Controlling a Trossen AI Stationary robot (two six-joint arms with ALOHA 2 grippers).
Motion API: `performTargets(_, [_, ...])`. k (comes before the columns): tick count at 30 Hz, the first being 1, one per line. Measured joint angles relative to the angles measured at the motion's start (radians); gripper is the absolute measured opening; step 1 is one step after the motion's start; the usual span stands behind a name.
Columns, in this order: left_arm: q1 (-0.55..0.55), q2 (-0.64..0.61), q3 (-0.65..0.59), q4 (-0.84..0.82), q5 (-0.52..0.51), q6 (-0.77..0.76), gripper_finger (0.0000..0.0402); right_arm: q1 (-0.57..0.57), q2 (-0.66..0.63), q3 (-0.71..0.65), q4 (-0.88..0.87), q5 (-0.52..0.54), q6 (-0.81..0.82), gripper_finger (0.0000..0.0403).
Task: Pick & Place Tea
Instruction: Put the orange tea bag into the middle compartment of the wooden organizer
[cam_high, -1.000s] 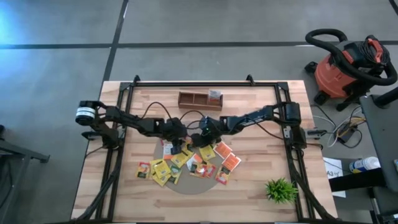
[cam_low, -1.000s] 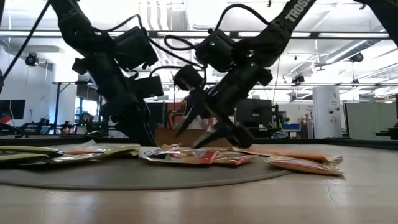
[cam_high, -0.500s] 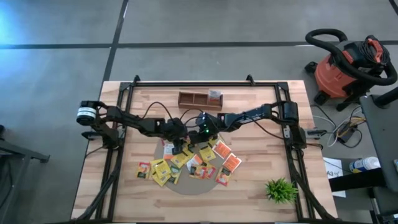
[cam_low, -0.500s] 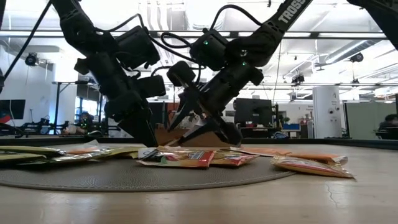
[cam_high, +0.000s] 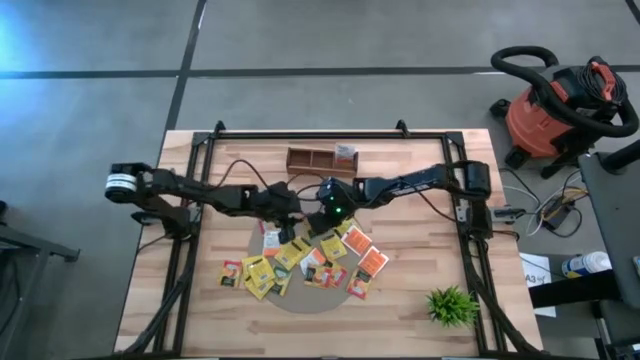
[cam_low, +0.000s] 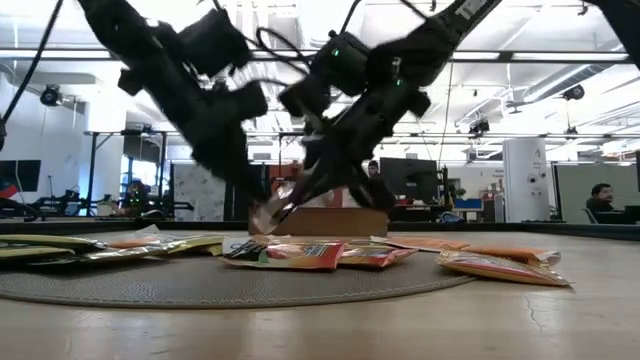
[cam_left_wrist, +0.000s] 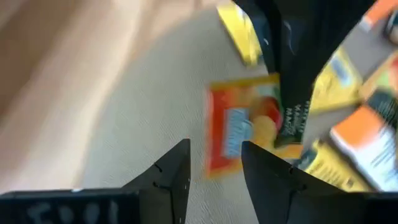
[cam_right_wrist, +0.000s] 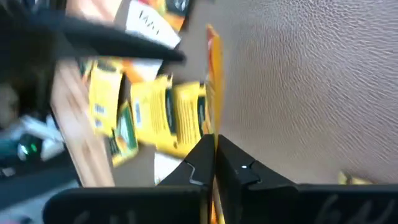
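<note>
- High view: both arms are meeting over the far edge of the round mat (cam_high: 300, 300), where the tea packets (cam_high: 300, 262) are lying scattered; the right gripper (cam_high: 322, 208) has risen on the spot since a second ago, and the left gripper (cam_high: 290, 207) has swung up beside it, so a lift looks under way
- Low view: the right gripper (cam_low: 290, 205) is now clear of the pile, when half a second ago its tips were down among the packets; something pale is hanging at its tips, probably one packet, while the rest are staying flat on the mat
- Left wrist view: the left gripper's fingers (cam_left_wrist: 171, 177) are standing apart with nothing between them, looking down on an orange-red packet (cam_left_wrist: 239, 134) held up in the right gripper's fingers, with the other arm crossing in front
- Right wrist view: the right gripper's fingers (cam_right_wrist: 199, 163) are pinched tight on a thin yellow packet (cam_right_wrist: 212, 68) seen edge-on, lifted off the mat
- Judgement: one packet is picked, so the carry to the tray should come next, and the thin pinch could slip
</note>
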Motion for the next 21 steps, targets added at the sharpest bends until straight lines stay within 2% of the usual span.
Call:
performTargets(6, [0.000, -0.165, 0.023, 0.003, -0.044, -0.002, 0.0138, -0.007, -0.133, 0.002, -0.255, -0.015, -0.205, 0.0008])
performTargets(11, [0.005, -0.239, 0.107, 0.017, 0.001, -0.029, 0.0138, 0.006, -0.202, 0.060, -0.484, -0.019, -0.442, 0.0008])
performTargets(15, [0.023, -0.210, 0.215, 0.010, 0.127, -0.053, 0.0138, 0.020, -0.214, 0.142, -0.633, -0.005, -0.580, 0.0008])
performTargets(18, [0.028, -0.150, 0.299, 0.009, 0.220, -0.064, 0.0138, 0.032, -0.214, 0.204, -0.724, 0.059, -0.664, 0.0008])
performTargets(21, [0.028, -0.079, 0.357, -0.034, 0.271, -0.038, 0.0138, 0.047, -0.214, 0.272, -0.784, 0.128, -0.733, 0.0008])
